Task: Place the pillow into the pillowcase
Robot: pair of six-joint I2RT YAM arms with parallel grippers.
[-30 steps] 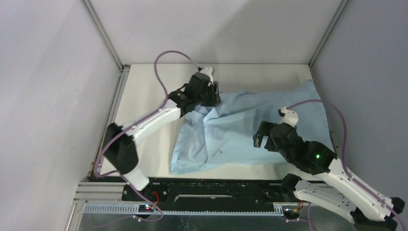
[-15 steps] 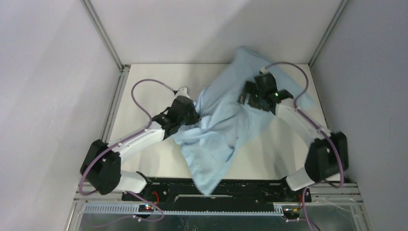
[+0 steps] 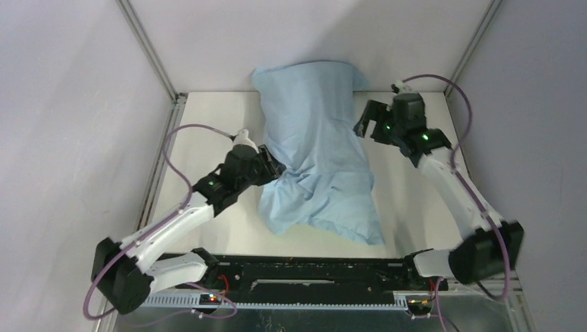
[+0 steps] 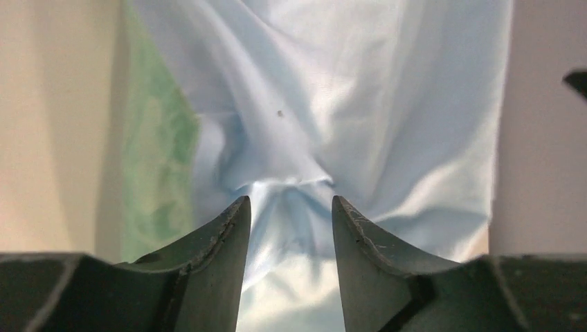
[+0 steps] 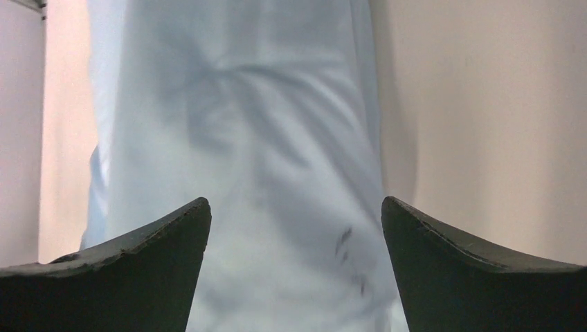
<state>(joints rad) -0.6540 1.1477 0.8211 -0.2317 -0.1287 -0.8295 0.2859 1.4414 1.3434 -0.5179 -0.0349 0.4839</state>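
Note:
The light blue pillowcase (image 3: 315, 131) stretches from the back wall down to the table's front middle, its upper part bulging and raised. The pillow does not show in any view. My left gripper (image 3: 275, 168) is half open at the pillowcase's left edge at mid-length. In the left wrist view the pillowcase (image 4: 360, 104) puckers between the tips of the left gripper (image 4: 289, 200), with its greenish inner side (image 4: 156, 159) at the left. My right gripper (image 3: 368, 119) is open beside the pillowcase's upper right edge. In the right wrist view the right gripper (image 5: 295, 204) holds nothing, and the pillowcase (image 5: 235, 124) lies beyond it.
The cream table (image 3: 208, 131) is walled by grey panels at the back (image 3: 311, 34), left and right. A metal rail (image 3: 311, 273) runs along the near edge between the arm bases. Purple cables loop over both arms.
The pillowcase went from lying flat on the right to raised against the back wall. The right arm swung from front right to back right. The left gripper pulled back toward the front left.

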